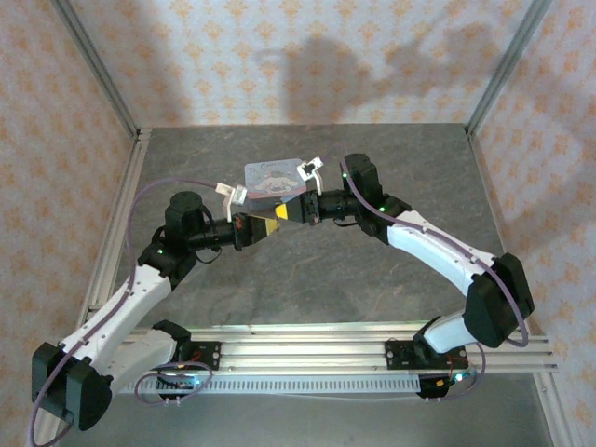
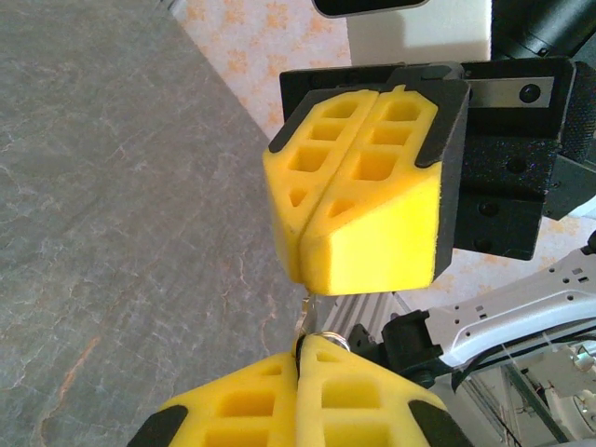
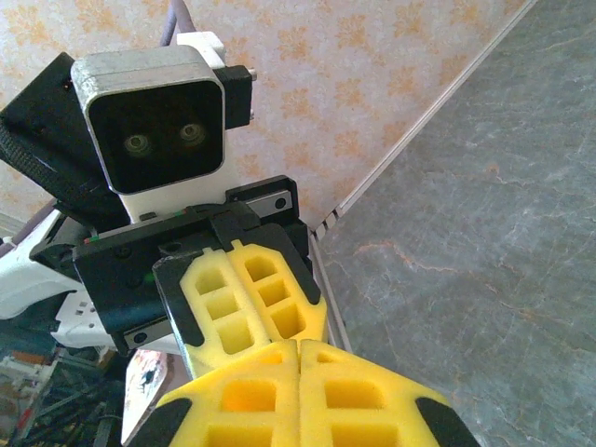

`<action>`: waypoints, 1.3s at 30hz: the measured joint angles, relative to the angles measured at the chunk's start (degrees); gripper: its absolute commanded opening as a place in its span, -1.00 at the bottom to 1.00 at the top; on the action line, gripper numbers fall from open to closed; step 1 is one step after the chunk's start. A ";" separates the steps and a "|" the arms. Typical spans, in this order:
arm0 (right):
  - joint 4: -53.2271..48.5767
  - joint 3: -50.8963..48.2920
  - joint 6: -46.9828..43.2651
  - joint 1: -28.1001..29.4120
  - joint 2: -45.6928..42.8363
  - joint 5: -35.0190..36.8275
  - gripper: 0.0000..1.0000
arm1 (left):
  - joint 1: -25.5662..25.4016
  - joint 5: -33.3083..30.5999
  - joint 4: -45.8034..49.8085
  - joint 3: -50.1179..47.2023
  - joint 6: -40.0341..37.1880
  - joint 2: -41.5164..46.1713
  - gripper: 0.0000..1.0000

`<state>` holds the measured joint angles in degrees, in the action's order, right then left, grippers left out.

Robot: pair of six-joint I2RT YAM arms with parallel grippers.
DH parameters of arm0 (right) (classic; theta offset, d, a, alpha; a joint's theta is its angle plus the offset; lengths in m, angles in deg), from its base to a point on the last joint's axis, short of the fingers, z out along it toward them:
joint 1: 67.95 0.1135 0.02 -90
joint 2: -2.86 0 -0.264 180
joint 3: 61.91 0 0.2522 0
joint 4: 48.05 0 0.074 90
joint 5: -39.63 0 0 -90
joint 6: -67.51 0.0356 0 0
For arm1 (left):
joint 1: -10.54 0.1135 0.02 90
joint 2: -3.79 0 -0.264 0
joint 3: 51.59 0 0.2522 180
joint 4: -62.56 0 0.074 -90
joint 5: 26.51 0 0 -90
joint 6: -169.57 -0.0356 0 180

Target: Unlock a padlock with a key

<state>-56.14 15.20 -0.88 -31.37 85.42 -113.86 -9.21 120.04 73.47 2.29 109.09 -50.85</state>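
Left wrist view, nearest first: the left end effector (image 2: pixel 300 358) has its yellow pads pressed together on the key (image 2: pixel 306 315). A small metal ring sits at the seam of the pads, and the thin pale metal of the key rises from it. Holding the key by its ring end probably leaves the working end free to be aimed. Just beyond, the right end effector (image 2: pixel 309 247) faces it tip to tip, pads also together, and the key reaches up to their seam. The padlock cannot be made out. It may be hidden between those pads, which would explain the nose-to-nose pose, but that is a guess. Both tips hang clear above the grey counter (image 2: pixel 112 233). In the top external view, the light-blue tin (image 1: pixel 275 175) lies just behind the meeting point.
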 measured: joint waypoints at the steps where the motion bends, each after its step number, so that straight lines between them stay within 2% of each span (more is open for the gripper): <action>1: 0.31 -0.15 0.17 0.00 0.02 0.02 -1.00 | 0.02 0.00 0.02 0.00 0.00 -0.04 -1.00; 5: 1.79 -1.20 0.48 0.07 -0.02 0.57 -1.00 | 0.74 0.00 0.02 0.00 0.61 -0.11 -0.25; 7: 1.70 -1.81 0.26 0.31 -0.04 1.36 -1.00 | 1.60 -0.07 0.00 0.02 1.20 -0.13 -0.07; 10: 1.64 -2.40 -0.02 0.50 -0.13 2.45 -1.00 | 2.69 -0.04 -0.85 0.00 2.86 -0.13 0.04; 21: 6.05 -4.15 1.70 0.50 -0.44 4.35 -1.00 | 2.89 0.90 -7.98 -1.73 7.23 -0.46 -0.08; 32: 10.12 -5.03 4.22 0.50 -0.44 4.83 -1.00 | 2.89 1.70 -9.90 -3.87 8.20 -2.03 -0.13; 39: 10.51 -5.03 4.39 0.94 -0.44 4.81 -1.00 | 2.86 2.38 -11.13 -3.87 8.57 -2.32 -0.38</action>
<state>-45.63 10.18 3.51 -30.43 84.99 -109.05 -6.34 122.43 62.34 -1.58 117.66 -53.16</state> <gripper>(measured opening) 0.058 0.337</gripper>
